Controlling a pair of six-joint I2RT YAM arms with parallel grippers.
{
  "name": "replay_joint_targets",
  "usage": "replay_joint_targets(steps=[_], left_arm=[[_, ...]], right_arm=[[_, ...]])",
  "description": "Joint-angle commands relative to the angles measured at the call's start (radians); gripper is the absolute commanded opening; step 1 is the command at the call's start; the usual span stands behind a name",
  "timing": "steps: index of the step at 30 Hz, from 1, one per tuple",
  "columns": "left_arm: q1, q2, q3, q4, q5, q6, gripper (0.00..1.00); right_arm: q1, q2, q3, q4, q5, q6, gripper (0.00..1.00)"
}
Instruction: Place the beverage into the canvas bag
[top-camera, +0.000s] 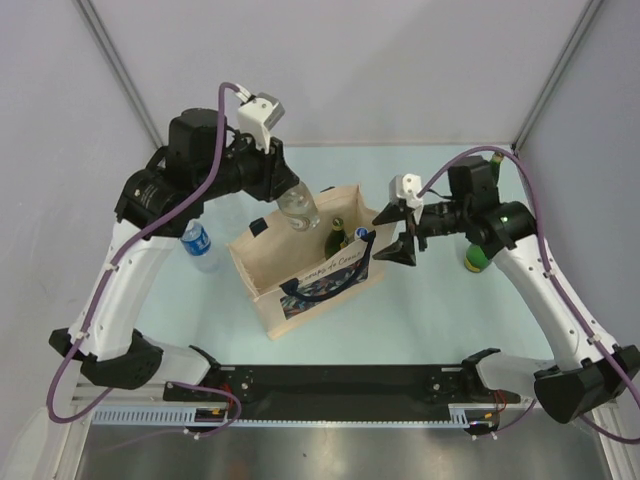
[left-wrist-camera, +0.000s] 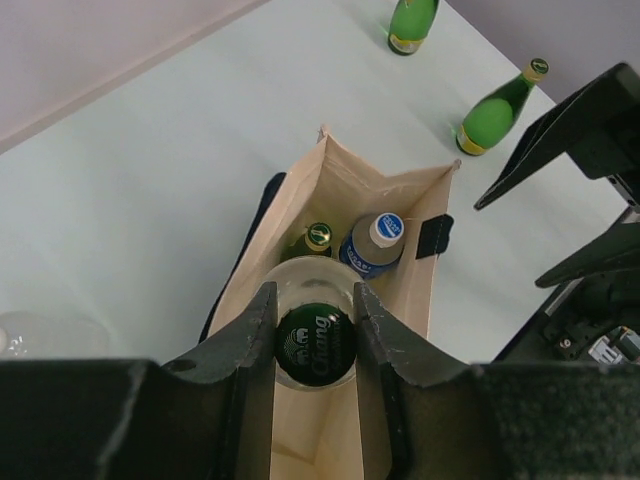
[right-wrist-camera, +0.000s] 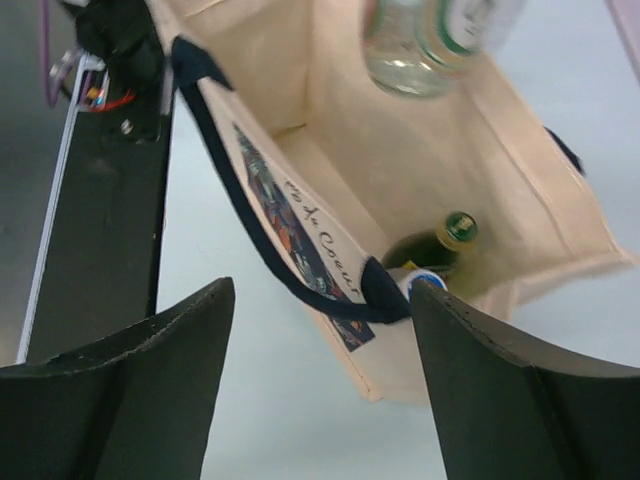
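In the top view, my left hand (top-camera: 288, 192) is clamped round a clear glass bottle (top-camera: 299, 210), which hangs tilted over the upper end of the canvas bag (top-camera: 320, 282) at mid-frame. My right hand (top-camera: 400, 245) is spread wide with nothing in it, just beside the bag's right end.

In the left wrist view, the bottle (left-wrist-camera: 315, 335) sits between my fingers (left-wrist-camera: 250, 325) at lower centre, above the bag's open mouth. A green-capped bottle (left-wrist-camera: 318, 237) and a blue-capped one (left-wrist-camera: 376, 238) already stand further in. I should lower it straight down into the free space nearer me, clear of the beige wall (left-wrist-camera: 300, 200). I judge it best to let go only once the base rests.

In the right wrist view, the bottle (right-wrist-camera: 430, 45) shows at the top edge over the bag (right-wrist-camera: 330, 140). The navy handle (right-wrist-camera: 255, 245) droops outside, out of the way.
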Motion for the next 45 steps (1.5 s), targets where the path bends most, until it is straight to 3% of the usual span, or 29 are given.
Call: replay_joint_targets(steps=[1,10,16,24,31,45], left_arm=[[-0.016,-0.076,-0.047,0.211,0.048,0.003,0.0],[-0.02,-0.131,-0.256,0.32,0.039,-0.011,0.0],[-0.02,-0.119,-0.339,0.376,0.035,-0.006,0.0],[-0.02,-0.076,-0.426,0.437,0.012,0.026,0.0],[-0.02,-0.039,-0.503,0.523,0.004,0.057,0.0],[-0.02,0.062,-0.593,0.644,0.018,0.058,0.0]], right_arm=[[0.113,0.055,0.066,-0.136,0.038,-0.295,0.77],[0.219,0.204,0.175,-0.168,0.119,-0.421,0.75],[0.263,0.225,0.143,-0.2,0.162,-0.465,0.64],[0.273,0.196,0.071,-0.219,0.192,-0.499,0.2],[0.273,0.184,0.064,-0.24,0.166,-0.514,0.04],[0.259,0.168,0.083,-0.245,0.147,-0.491,0.01]])
